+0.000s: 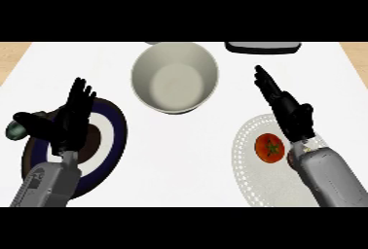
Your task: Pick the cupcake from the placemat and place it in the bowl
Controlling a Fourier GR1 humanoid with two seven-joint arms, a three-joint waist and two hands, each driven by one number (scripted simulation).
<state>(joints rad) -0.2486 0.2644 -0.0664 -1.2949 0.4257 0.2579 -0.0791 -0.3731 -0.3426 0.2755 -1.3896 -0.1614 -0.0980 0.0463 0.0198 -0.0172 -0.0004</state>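
Note:
A white lacy placemat (251,165) lies at the right of the white counter. On it sits a small red-orange object with a dark centre (269,147), looking more like a tomato than a cupcake. My right hand (287,109) is open with straight fingers pointing up and left, just right of and above that object, not touching it. A pale grey bowl (174,78) stands at the upper middle and holds nothing. My left hand (68,121) is open, fingers up, over a plate at the left.
A round plate (108,141) with dark blue, white and brown rings lies under my left hand. A small dark greenish object (16,127) sits at its left edge. A black tray (262,47) shows at the top right. Wooden surface borders the counter's corners.

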